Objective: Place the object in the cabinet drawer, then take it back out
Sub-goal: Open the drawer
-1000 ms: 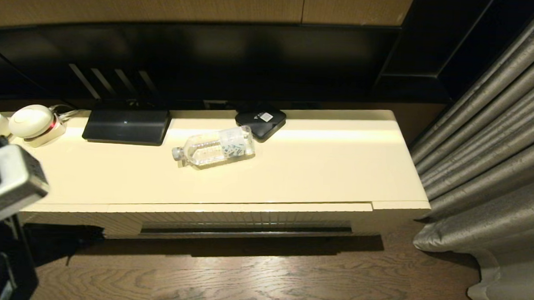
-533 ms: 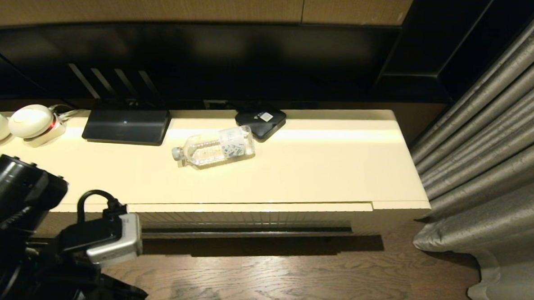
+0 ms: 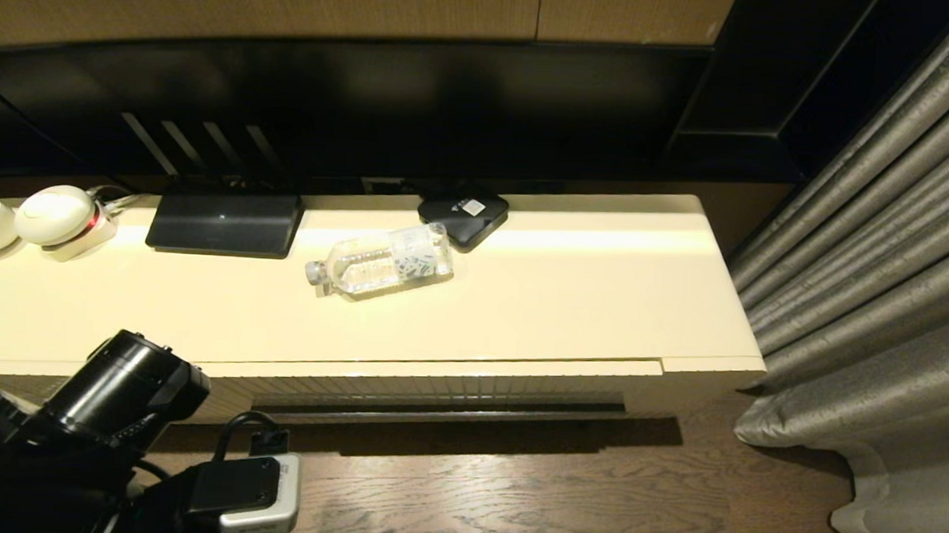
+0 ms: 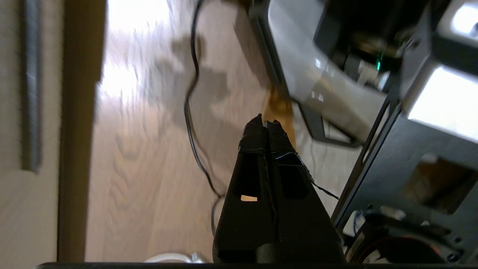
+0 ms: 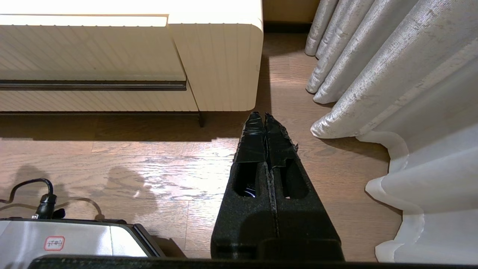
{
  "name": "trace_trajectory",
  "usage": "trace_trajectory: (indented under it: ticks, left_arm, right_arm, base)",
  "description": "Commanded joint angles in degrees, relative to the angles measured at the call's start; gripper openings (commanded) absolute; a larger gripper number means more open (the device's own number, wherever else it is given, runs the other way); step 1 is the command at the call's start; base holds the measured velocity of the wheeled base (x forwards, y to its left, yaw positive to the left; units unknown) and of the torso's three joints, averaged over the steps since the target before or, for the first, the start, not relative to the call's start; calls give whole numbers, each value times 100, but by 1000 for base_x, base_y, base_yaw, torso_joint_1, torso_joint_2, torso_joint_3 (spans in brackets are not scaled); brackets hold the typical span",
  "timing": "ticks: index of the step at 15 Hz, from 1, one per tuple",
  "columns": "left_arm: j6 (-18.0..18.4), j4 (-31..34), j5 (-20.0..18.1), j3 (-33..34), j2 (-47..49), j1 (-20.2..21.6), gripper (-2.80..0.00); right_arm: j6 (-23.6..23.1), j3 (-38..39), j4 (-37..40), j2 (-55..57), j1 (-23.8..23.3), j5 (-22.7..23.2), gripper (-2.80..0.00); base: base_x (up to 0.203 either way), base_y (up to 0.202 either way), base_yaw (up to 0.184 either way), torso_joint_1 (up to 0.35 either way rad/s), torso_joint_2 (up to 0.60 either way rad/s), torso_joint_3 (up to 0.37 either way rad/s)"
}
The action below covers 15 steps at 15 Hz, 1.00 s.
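Observation:
The object, a small clear water bottle (image 3: 383, 261), lies on its side on top of the long cream cabinet (image 3: 520, 316), cap to the left. The cabinet drawer (image 3: 437, 381) is closed, its ribbed front (image 5: 86, 48) above a dark slot handle (image 3: 436, 410). My left arm (image 3: 124, 395) hangs low at the bottom left, in front of the cabinet and far from the bottle. Its gripper (image 4: 266, 123) is shut and empty over the wooden floor. My right gripper (image 5: 264, 116) is shut, empty, near the floor by the cabinet's right end.
A black square box (image 3: 463, 214) sits just behind the bottle. A flat black device (image 3: 225, 222) and two white round gadgets (image 3: 54, 218) lie to the left. Grey curtains (image 3: 882, 276) hang at the right. A cable (image 4: 192, 112) runs across the floor beside the robot's base (image 4: 328, 82).
My left arm has swung down from the left edge of the head view to the bottom left corner, in front of the cabinet. The bottle and drawer have not moved.

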Motion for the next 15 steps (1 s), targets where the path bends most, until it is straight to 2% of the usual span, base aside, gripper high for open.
trace_trajectory:
  ticks: [1, 3, 6, 7, 8, 11, 15]
  left_arm:
    - [35, -4, 287, 82, 440, -6, -280]
    - [49, -183, 746, 174, 907, -51, -280]
    - [47, -1905, 1022, 528, 1523, -104, -280]
    - [54, -2289, 1110, 650, 1676, -108, -280]
    - [49, -2371, 1133, 692, 1709, -121, -280]
    - [-58, -4026, 1180, 1232, 2387, -252, -280]
    - [-48, -5442, 1684, 1511, 2852, -310, -280]
  right_arm:
    - [0, 9, 0, 6, 2, -4, -280]
    - [0, 0, 0, 6, 2, 4, -280]
    - [0, 1, 0, 6, 2, 4, -280]
    - [0, 0, 0, 6, 2, 4, -280]
    - [0, 0, 0, 6, 2, 3, -280]
    - [0, 0, 0, 6, 2, 3, -280]
    - [0, 0, 0, 6, 2, 4, -280]
  base:
    - [0, 0, 0, 0, 0, 0]
    - [0, 0, 0, 0, 0, 0]
    - [0, 0, 0, 0, 0, 0]
    - [0, 0, 0, 0, 0, 0]
    - [0, 0, 0, 0, 0, 0]
    - [0, 0, 0, 0, 0, 0]
    - [0, 0, 0, 0, 0, 0]
